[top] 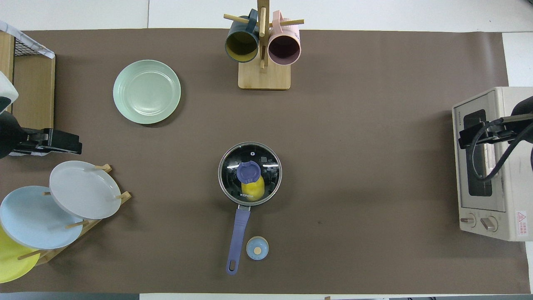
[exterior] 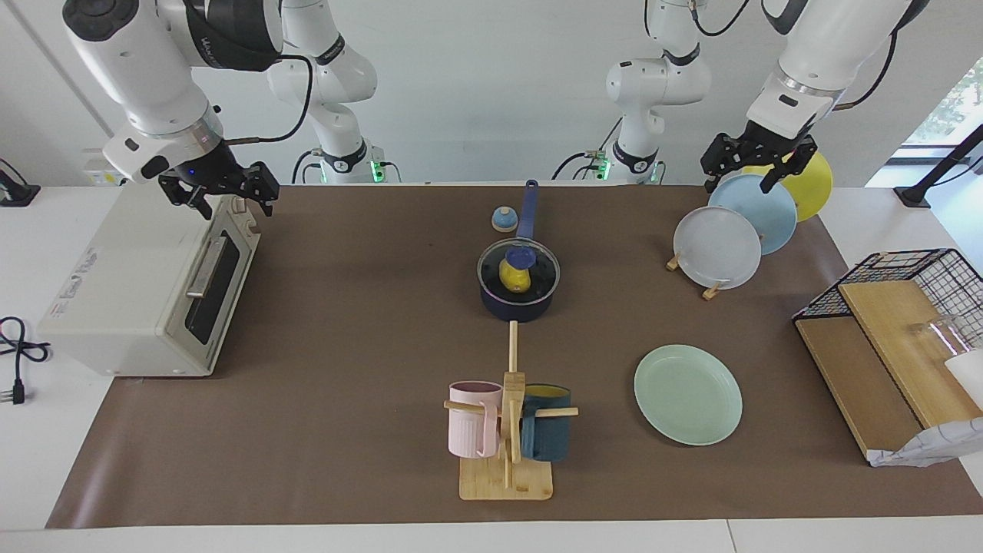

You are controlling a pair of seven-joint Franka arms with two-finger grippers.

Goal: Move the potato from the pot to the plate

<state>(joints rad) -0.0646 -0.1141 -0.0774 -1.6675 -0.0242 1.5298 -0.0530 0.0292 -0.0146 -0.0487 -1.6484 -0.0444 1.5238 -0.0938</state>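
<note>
Potato (exterior: 515, 275) in pot (exterior: 518, 299), glass lid (exterior: 518, 265) on top

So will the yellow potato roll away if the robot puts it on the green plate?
Probably a little. The potato looks smooth and egg-shaped, so it may wobble or slip in a grip. The mint-green plate has a shallow rim, which should likely stop it.

potato (top: 253, 190): partly hidden under glass lid (top: 250, 173) and its knob. yellow plate (top: 10, 258): cut by overhead edge, overlapped by light blue plate (top: 35, 216). both grippers open.
</note>
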